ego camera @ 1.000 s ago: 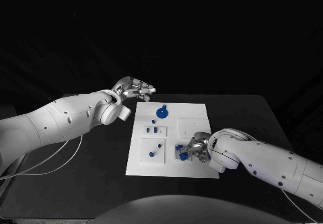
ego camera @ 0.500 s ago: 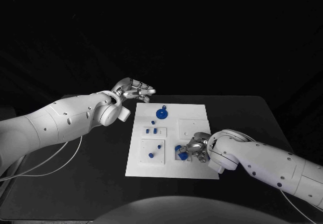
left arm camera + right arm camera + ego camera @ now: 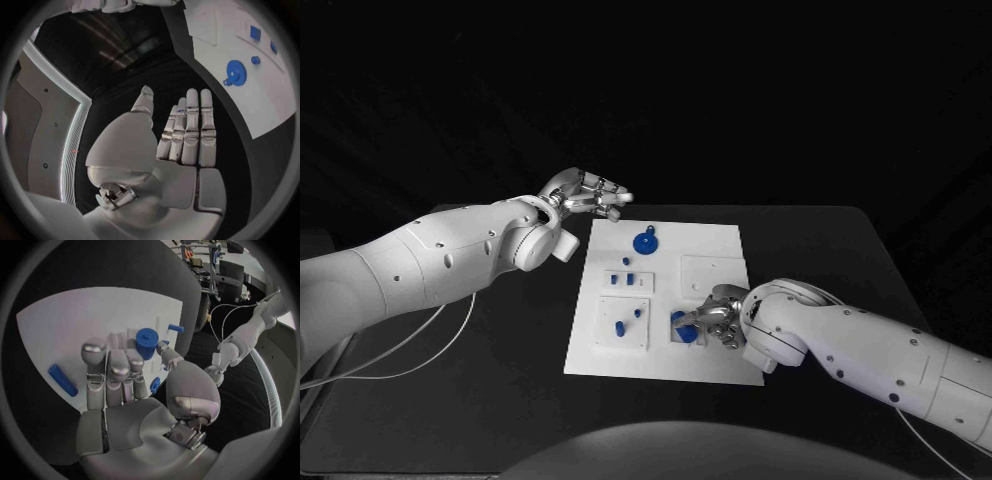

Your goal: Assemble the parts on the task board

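Observation:
The white task board [image 3: 718, 360] lies in the middle of the table. A blue gear [image 3: 645, 241] sits near its far edge, and small blue parts [image 3: 626, 280] stand in the blocks on its left half. My right hand [image 3: 715, 318] hovers over the board's right half. Its thumb and a fingertip lie on either side of a blue cylinder [image 3: 147, 342] that sits tilted in the board [image 3: 69, 325]. A blue peg [image 3: 175, 328] and a blue bar [image 3: 62, 380] lie close by. My left hand [image 3: 589, 192] hovers beyond the board's far left corner with fingers stretched out [image 3: 187, 130], holding nothing. The gear [image 3: 235, 72] lies ahead of it.
The black table [image 3: 488, 350] stretches around the board on all sides. A white cable [image 3: 430, 340] hangs from my left arm over the table's left part. A raised white square block [image 3: 711, 268] sits on the board just beyond my right hand.
My right hand has edged slightly left at the blue cylinder, and the board's near end has shifted a little left. The left hand has barely moved.

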Controlling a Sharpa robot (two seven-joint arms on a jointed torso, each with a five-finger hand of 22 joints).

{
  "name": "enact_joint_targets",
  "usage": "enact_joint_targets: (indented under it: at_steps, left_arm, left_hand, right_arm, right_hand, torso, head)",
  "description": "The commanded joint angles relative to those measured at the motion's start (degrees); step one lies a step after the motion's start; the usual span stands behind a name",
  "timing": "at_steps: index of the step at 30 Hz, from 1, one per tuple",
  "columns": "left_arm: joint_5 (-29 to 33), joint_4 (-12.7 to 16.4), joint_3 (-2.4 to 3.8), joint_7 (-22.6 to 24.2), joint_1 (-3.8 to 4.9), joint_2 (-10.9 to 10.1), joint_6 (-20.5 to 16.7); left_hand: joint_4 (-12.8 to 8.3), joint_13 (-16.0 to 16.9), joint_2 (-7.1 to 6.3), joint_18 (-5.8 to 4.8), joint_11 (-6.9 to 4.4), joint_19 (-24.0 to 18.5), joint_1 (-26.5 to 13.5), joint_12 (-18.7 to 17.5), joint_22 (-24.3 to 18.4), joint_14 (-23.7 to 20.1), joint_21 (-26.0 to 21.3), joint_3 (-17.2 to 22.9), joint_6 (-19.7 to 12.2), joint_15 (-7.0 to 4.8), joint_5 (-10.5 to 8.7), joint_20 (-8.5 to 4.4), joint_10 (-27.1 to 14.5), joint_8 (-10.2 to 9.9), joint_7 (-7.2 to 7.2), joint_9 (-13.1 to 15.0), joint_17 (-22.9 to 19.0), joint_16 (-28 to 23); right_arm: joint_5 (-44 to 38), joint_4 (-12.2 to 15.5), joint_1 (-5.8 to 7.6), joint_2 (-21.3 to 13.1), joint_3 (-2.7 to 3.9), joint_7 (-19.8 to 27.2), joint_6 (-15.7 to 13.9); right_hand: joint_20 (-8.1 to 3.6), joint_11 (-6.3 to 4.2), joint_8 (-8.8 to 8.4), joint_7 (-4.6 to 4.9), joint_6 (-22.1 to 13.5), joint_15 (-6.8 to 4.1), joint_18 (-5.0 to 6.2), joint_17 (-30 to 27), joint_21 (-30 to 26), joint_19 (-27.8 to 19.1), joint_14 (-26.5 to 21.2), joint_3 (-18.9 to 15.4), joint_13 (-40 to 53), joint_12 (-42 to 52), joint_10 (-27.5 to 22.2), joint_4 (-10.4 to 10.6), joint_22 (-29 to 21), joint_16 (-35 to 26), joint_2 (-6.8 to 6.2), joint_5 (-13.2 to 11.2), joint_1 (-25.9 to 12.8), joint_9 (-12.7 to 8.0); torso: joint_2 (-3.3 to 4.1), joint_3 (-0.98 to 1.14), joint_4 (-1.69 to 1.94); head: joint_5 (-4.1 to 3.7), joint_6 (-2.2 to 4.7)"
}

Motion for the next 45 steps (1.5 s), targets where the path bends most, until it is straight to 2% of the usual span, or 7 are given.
enact_joint_targets:
  at_steps: [1,4,9,22,38,42,45]
  left_arm:
    - [-0.3,0.1,0.04,0.2,0.01,0.1,0.8]
    - [-0.3,0.1,0.04,0.1,0.01,0.1,0.8]
    - [-0.3,0.1,0.04,0.0,0.02,0.0,0.8]
    - [-0.4,0.1,0.04,-0.2,0.02,-0.2,0.8]
    - [-0.5,0.1,0.03,-0.5,0.02,-0.4,0.9]
    - [-0.5,0.1,0.03,-0.6,0.02,-0.5,0.9]
    - [-0.5,0.1,0.03,-0.7,0.02,-0.4,1.0]
  left_hand:
    - [0.2,0.1,0.4,-0.67,-0.03,-0.1,-0.2,-0.3,0.0,-0.1,0.3,0.2,-0.1,0.44,0.05,0.17,-0.4,0.0,0.3,0.1,0.1,0.2]
    - [0.2,0.1,0.4,-0.67,-0.03,-0.1,-0.2,-0.3,0.0,-0.1,0.3,0.2,-0.1,0.44,0.05,0.17,-0.4,0.0,0.3,0.1,0.1,0.2]
    - [0.2,0.1,0.47,-0.66,-0.02,-0.1,-0.2,-0.3,-0.2,-0.1,0.4,0.2,0.0,0.45,0.04,0.19,-0.5,0.0,0.31,0.1,0.1,0.2]
    - [0.2,0.1,0.49,-0.66,-0.01,-0.1,-0.2,-0.3,-0.3,-0.1,0.4,0.2,0.0,0.45,0.03,0.19,-0.5,0.0,0.32,0.1,0.0,0.2]
    - [0.3,0.1,0.49,-0.65,0.0,-0.2,-0.2,-0.3,-0.4,-0.1,0.5,0.2,-0.1,0.47,0.04,0.2,-0.5,0.0,0.33,0.1,0.0,0.2]
    - [0.3,0.1,0.49,-0.65,0.0,-0.2,-0.2,-0.3,-0.4,-0.1,0.5,0.2,-0.1,0.47,0.04,0.2,-0.5,0.0,0.33,0.1,0.0,0.2]
    - [0.4,0.1,0.56,-0.65,-0.01,-0.2,-0.2,-0.3,-0.6,-0.1,0.6,0.2,0.0,0.46,0.03,0.2,-0.5,0.0,0.31,0.1,0.0,0.2]
  right_arm:
    - [-0.7,0.2,-0.16,0.2,-0.08,0.9,1.7]
    - [-0.7,0.4,-0.17,0.1,-0.08,1.1,2.1]
    - [-0.9,0.8,-0.17,-0.1,-0.08,1.3,2.4]
    - [-1.4,3.2,-0.18,-1.8,-0.05,2.0,2.4]
    - [-1.5,6.6,-0.2,-5.2,0.14,5.1,6.7]
    - [-1.5,6.9,-0.22,-5.4,0.15,5.5,7.7]
    - [-1.8,6.9,-0.24,-5.3,0.16,5.4,7.8]
  right_hand:
    - [-0.21,0.18,0.36,0.0,0.6,-0.09,-0.33,0.0,-0.2,3.2,-0.1,-1.0,-0.1,-0.4,-0.3,2.3,5.5,-0.1,-2.52,-2.9,-0.5,0.3]
    - [-0.47,0.08,0.28,-0.09,0.9,-0.23,-0.56,0.2,-0.2,3.2,-0.1,-8.4,-0.1,-0.7,-0.2,6.6,5.5,-0.3,-1.78,-2.9,0.9,0.8]
    - [-0.5,0.01,0.27,-0.21,1.1,-0.27,-0.6,0.4,-0.2,3.2,0.0,-14.2,0.0,-0.9,-0.1,8.3,5.5,-0.4,-0.3,-2.9,3.1,1.6]
    - [-0.6,-0.13,0.31,-0.39,1.5,-0.37,-0.67,0.7,-0.1,3.2,0.1,-15.0,-0.2,-1.6,0.2,9.3,5.6,-0.6,-0.32,-2.9,3.8,2.4]
    - [-0.64,-0.27,0.34,-0.6,2.2,-0.43,-0.69,0.6,-0.3,3.2,0.1,-14.2,-0.1,-1.4,0.4,5.8,5.5,-0.9,-0.64,-2.9,8.1,3.9]
    - [-0.53,-0.3,0.28,-0.71,2.1,-0.39,-0.67,0.5,-0.3,3.2,0.1,-13.7,0.0,-1.3,0.3,3.3,5.5,-0.9,0.32,-2.5,11.2,4.6]
    - [-0.56,-0.42,0.24,-0.99,2.0,-0.45,-0.66,0.4,-0.4,3.2,0.1,-13.9,-0.1,-1.2,0.3,0.7,5.5,-1.0,2.18,0.3,12.2,5.0]
  torso:
    - [0.0,0.01,0.02]
    - [-0.01,0.01,0.01]
    - [0.01,0.02,0.0]
    - [-0.01,0.01,-0.03]
    - [0.02,0.03,-0.03]
    - [0.02,0.01,-0.01]
    - [0.02,-0.01,0.01]
  head:
    - [-0.02,0.0]
    - [0.0,0.0]
    - [0.08,0.02]
    - [0.1,-0.09]
    - [0.16,-0.15]
    - [0.1,-0.17]
    - [-0.01,-0.2]
